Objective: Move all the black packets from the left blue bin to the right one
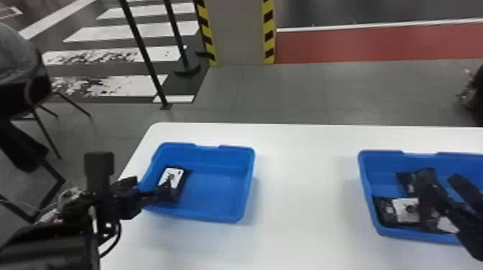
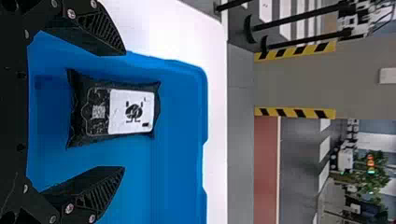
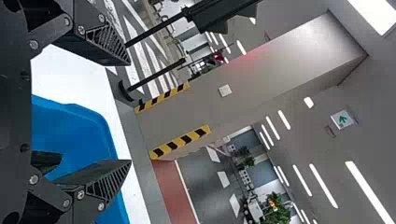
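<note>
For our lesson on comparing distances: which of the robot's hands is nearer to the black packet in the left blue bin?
Left. The left hand hovers open over the black packet; the right hand is over the right blue bin.

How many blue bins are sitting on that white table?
2: the left bin, with one black packet inside, and the right bin, near the head view's right edge, with more packets. The table runs out of view, so others may be hidden.
</note>
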`<state>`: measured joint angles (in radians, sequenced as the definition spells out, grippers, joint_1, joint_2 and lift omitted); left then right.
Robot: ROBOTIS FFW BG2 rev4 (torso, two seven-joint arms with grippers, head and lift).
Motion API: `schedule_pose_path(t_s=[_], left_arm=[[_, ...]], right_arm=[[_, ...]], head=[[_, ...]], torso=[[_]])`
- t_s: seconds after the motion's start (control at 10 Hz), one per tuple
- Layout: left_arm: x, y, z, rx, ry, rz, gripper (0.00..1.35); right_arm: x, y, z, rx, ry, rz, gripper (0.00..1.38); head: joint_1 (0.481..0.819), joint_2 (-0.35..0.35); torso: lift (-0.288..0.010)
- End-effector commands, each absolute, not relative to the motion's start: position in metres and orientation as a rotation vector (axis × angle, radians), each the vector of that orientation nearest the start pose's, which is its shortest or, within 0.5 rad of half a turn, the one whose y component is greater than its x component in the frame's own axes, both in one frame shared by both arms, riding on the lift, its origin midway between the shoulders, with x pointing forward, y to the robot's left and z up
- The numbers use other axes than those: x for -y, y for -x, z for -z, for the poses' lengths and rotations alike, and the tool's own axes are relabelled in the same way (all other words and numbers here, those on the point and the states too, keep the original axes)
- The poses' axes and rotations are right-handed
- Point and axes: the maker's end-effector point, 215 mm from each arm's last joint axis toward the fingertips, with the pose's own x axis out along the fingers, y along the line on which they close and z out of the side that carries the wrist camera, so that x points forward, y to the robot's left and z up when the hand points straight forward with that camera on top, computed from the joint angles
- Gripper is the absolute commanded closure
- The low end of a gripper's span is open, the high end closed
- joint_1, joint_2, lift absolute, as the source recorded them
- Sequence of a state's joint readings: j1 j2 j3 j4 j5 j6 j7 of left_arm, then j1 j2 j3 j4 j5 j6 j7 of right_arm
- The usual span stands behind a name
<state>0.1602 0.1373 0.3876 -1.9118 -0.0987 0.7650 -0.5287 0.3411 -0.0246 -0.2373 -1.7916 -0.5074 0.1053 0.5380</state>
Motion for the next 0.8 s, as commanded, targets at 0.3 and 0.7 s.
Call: schedule_pose_path(t_s=[0.3,0.7], left_arm=[[-0.407,-0.493,0.447,-0.682,-0.025,0.004,0.19],[-0.386,-0.517,0.463,-0.745,-0.05,0.059,0.19]], right_arm=[[0.253,-0.465,0.379,-0.054,-0.465,-0.313,0.31],[0.25,-0.467,0.379,-0.055,-0.47,-0.321,0.31]], head=[[0.695,0.154],[0.695,0.179]], torso=[[-0.11],[-0.11]])
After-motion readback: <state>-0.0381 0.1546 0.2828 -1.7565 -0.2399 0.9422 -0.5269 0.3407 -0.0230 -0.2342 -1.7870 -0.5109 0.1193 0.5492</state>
